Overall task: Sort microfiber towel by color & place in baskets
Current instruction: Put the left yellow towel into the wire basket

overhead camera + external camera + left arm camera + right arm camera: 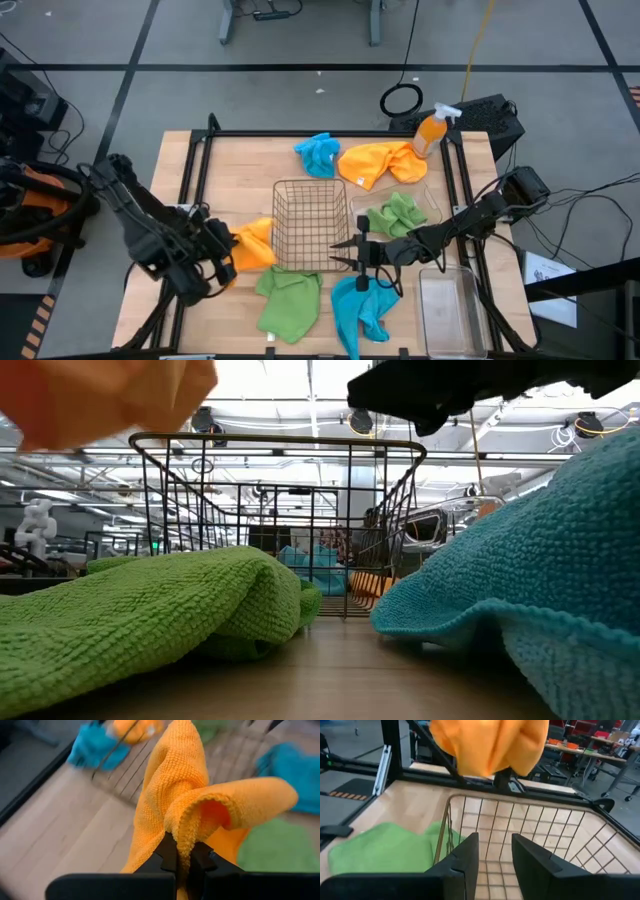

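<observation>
The left gripper (pixel 184 862) is clenched on a fold of an orange microfiber towel (pixel 254 243), pinching it so the rest hangs in a soft cone, lifted clear of the worktop (pixel 250 170) just beside the wire basket (pixel 310 225); that height looks chosen to carry the cloth over the basket's rim. The right gripper (pixel 495 857) waits at the basket's opposite side with its fingers parted and nothing between them, pointed across the mesh. The basket is a square of thin copper-coloured wire, stiff and open-topped, and appears empty. The towels are fuzzy, looped and limp: a second orange one (pixel 385 163) lies crumpled near the spray bottle (pixel 432 130), a green one (pixel 290 300) and a blue one (pixel 360 310) lie on the near part of the worktop, another green (pixel 398 215) lies beside the basket, and another blue (pixel 318 153) lies beyond it.
</observation>
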### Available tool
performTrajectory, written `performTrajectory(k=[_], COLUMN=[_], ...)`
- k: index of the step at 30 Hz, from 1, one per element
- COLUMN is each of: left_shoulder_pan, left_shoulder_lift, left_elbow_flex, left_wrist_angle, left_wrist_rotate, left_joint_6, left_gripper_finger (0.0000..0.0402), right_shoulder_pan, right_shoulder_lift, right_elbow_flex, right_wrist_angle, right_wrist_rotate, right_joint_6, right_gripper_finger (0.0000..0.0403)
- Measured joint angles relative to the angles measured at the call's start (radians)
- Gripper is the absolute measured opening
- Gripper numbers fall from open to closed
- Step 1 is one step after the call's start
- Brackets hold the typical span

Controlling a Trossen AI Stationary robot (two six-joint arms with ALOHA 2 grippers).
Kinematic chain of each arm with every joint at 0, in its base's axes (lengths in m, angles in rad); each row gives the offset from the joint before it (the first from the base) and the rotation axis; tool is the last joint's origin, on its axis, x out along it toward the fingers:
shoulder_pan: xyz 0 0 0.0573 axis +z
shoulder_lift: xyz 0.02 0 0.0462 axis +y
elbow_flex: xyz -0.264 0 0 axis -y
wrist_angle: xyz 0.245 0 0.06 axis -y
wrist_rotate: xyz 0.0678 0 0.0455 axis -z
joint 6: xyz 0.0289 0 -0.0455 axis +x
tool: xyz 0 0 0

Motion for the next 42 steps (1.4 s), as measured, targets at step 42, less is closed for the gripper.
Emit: performTrajectory(k=[42], left_shoulder_pan=[0.078], left_shoulder_lift=[0.099], left_elbow_flex=[0.096], left_wrist_angle=[0.456], left_wrist_rotate=[-0.078], left_joint_6=[0.647], left_gripper_finger=[0.0009], right_shoulder_pan=[-0.054], right_shoulder_lift=[0.115], right_elbow_flex=[0.300], right_wrist_angle=[-0.069], right_wrist_rotate=[-0.014], right_joint_6=[-0.181], right_gripper_finger=[0.0107])
